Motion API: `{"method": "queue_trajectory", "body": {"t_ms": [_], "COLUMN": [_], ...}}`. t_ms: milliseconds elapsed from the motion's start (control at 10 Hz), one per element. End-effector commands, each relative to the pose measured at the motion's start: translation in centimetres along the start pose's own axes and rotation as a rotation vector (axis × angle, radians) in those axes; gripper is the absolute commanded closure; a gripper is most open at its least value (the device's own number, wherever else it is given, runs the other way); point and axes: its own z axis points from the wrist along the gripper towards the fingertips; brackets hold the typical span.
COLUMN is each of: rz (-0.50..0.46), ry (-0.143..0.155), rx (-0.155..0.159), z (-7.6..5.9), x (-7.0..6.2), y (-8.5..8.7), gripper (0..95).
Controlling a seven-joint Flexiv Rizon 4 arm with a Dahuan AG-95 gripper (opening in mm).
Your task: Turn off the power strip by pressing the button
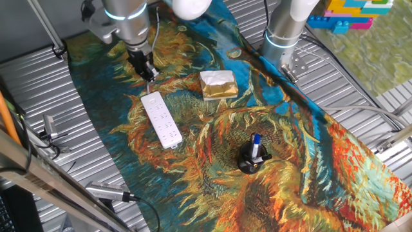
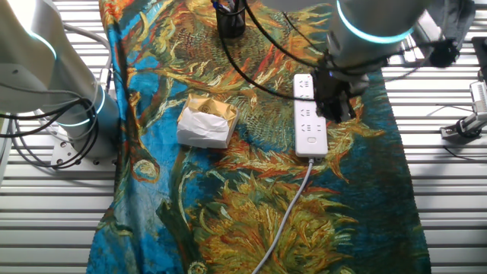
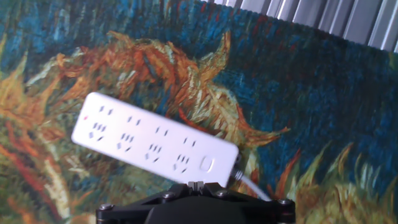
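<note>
The white power strip [image 1: 161, 120] lies on the sunflower-patterned cloth; it also shows in the other fixed view [image 2: 310, 114] and the hand view [image 3: 155, 140]. Its oval button [image 3: 207, 164] sits at the cable end, and a small red light shows at the opposite end. My gripper [image 1: 149, 75] hangs well above that cable end, also seen in the other fixed view [image 2: 335, 106]. In the hand view the black fingertips [image 3: 196, 185] touch each other with no gap, just short of the button. They hold nothing.
A gold foil-wrapped block [image 1: 219, 84] sits right of the strip. A black pen holder [image 1: 253, 158] stands nearer the front. A second arm's base [image 1: 286, 32] stands at the back. The strip's white cable [image 2: 293, 205] trails over the cloth. Ribbed metal table surrounds the cloth.
</note>
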Motion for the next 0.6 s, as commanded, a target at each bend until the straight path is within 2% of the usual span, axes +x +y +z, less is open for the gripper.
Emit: {"method": "queue_trajectory", "body": {"t_ms": [100,200,600], "rz": [-0.005,-0.006,-0.024], "ry": [-0.005,-0.007,-0.016], "rx": [-0.009,-0.011,-0.033], "z": [1.0,1.4,4.5], "x": [-0.1,-0.1,-0.1], "y": [-0.2,-0.2,-0.4], "gripper": [95.0,95.0,95.0]}}
